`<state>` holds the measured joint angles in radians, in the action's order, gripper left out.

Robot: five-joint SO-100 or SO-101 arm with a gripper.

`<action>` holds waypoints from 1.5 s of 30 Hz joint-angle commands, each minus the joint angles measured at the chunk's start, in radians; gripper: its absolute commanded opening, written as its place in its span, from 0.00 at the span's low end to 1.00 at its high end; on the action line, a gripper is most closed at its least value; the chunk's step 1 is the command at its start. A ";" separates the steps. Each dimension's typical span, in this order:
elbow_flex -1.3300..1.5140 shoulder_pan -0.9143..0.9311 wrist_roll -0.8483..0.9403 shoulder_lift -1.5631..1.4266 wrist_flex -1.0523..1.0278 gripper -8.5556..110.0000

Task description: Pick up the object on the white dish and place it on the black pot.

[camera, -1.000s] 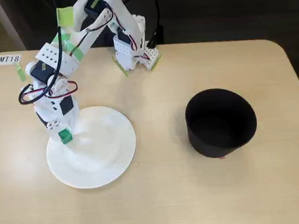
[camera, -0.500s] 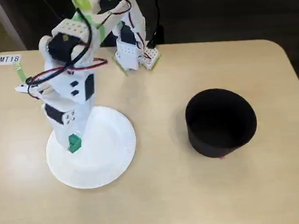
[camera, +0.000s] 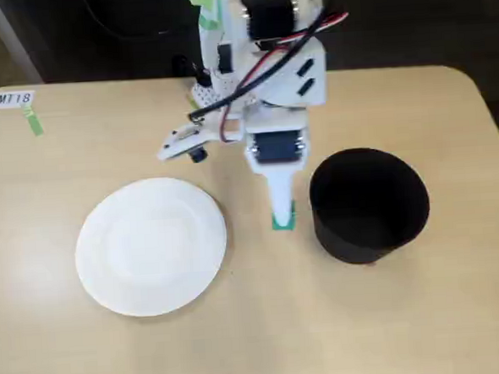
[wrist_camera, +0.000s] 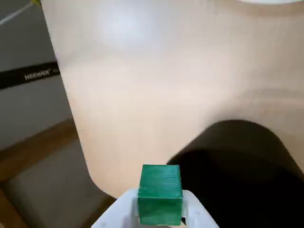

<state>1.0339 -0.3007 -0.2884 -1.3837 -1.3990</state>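
My gripper [camera: 283,217] hangs above the table between the white dish [camera: 151,245] and the black pot [camera: 368,203], just left of the pot's wall, and is shut on the object, a small green cube [camera: 284,218]. In the wrist view the green cube [wrist_camera: 160,193] sits clamped between the white fingers [wrist_camera: 194,209] at the bottom edge, with the black pot [wrist_camera: 237,175] dark at lower right. The white dish is bare, and only a sliver of the dish [wrist_camera: 270,1] shows at the top of the wrist view.
The arm's base [camera: 218,91] stands at the back of the table behind the gripper. A paper label [camera: 14,99] with a green tape strip [camera: 33,123] lies at the back left corner. The table's front edge [wrist_camera: 76,142] and floor show in the wrist view.
The arm has lifted the green cube off the dish and swung right, from over the plate's left side to just beside the pot. The dish now lies bare.
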 commanded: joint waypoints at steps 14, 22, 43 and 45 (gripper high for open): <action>-0.040 -0.276 0.021 0.160 0.031 0.14; -0.049 -0.290 0.081 0.298 0.049 0.14; -0.052 -0.268 0.172 0.314 0.017 0.38; -0.052 -0.261 0.173 0.272 0.012 0.32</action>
<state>1.0247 -0.5814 -0.1258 -1.0094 -1.3790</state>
